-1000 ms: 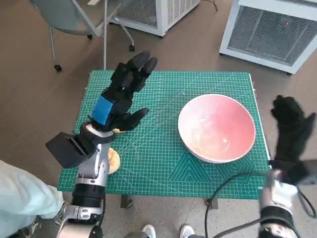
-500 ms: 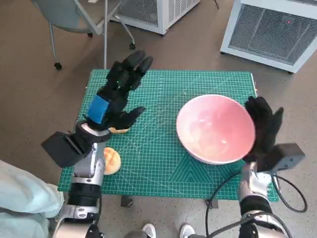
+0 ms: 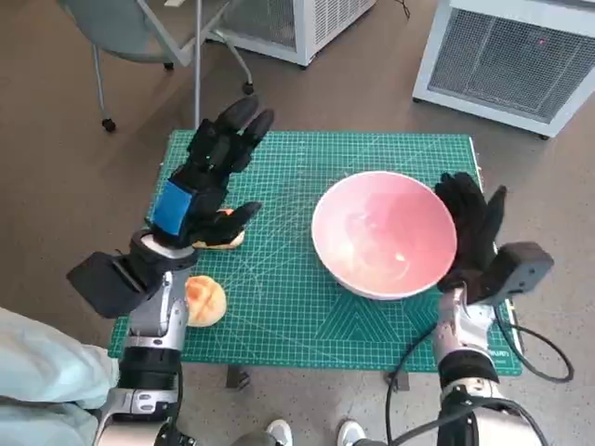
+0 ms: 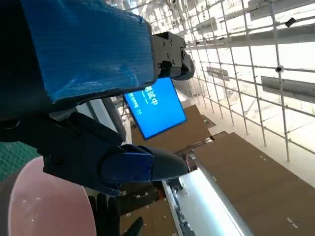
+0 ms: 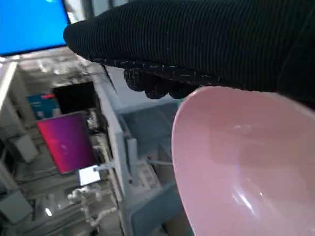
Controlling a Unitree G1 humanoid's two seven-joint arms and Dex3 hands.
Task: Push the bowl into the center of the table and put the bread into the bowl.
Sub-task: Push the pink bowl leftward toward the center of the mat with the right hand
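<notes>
two breads [image 3: 206, 300] lie left; chair [image 3: 139, 32] beyond the table [image 3: 279, 316]

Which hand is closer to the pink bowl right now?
Right. The right hand lies flat against the pink bowl at its right rim; the left hand hovers open over the table's left part, well clear of it.

White characters stand on a blue screen [image 4: 155, 110] beyond the left robot hand [image 4: 98, 98].

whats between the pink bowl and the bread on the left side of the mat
In the head view, only bare green mat lies between the pink bowl and the bread roll; nothing stands there.
</notes>
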